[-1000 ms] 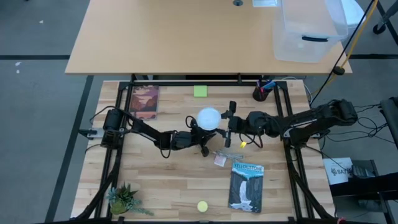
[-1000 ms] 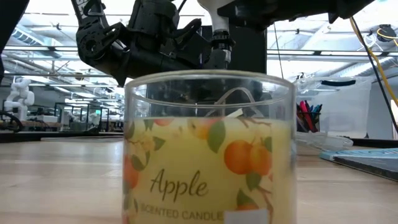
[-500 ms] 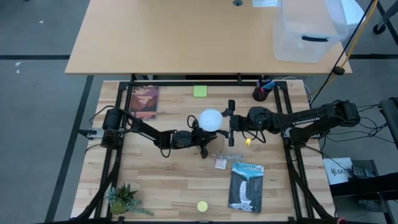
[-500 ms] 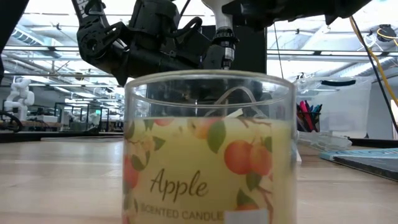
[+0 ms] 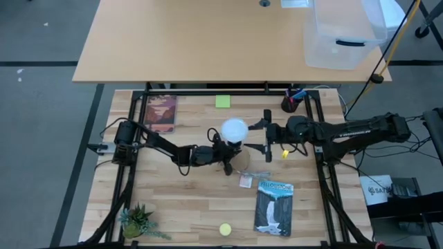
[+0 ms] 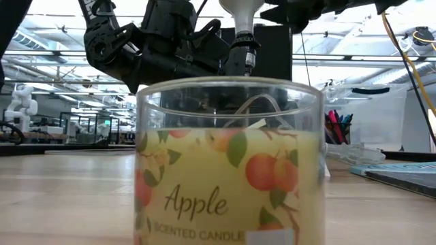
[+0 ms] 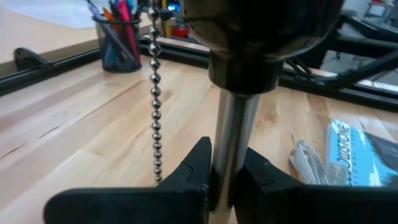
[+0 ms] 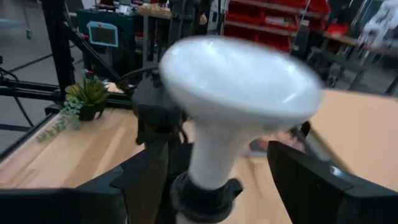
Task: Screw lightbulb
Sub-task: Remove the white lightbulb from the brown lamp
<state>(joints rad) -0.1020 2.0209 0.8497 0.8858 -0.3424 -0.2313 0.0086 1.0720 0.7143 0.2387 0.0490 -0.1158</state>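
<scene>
The white frosted lightbulb point(image 5: 234, 129) stands neck down in the black socket point(image 8: 202, 196) of a small lamp; it also shows in the right wrist view point(image 8: 239, 81) and its neck in the low view point(image 6: 243, 10). My left gripper point(image 5: 224, 152) is shut on the lamp's metal stem point(image 7: 233, 124) under the socket point(image 7: 249, 68). My right gripper point(image 5: 266, 136) is open just right of the bulb, its fingers point(image 8: 143, 180) on either side of it, apart from it. A bead chain point(image 7: 154, 112) hangs beside the stem. My left gripper pinches the lamp's metal stem point(image 7: 231, 146) between its two fingers, a little below the black socket. The fingers come level from the table's left and lie across the stem. The stem stands upright in the hold; its lower end is hidden by the fingers.
A glass candle jar point(image 6: 228, 163) fills the near part of the low view. Two books point(image 5: 275, 206) point(image 5: 160, 112), a pen cup point(image 5: 291, 104), a green note point(image 5: 222, 102), a yellow disc point(image 5: 225, 229), a small plant point(image 5: 135, 221) and a coiled cable point(image 7: 308, 162) lie around.
My right gripper has drawn back toward the table's right edge, away from the bulb. The bulb has stayed in the socket, and the lamp has stayed in my left gripper.
</scene>
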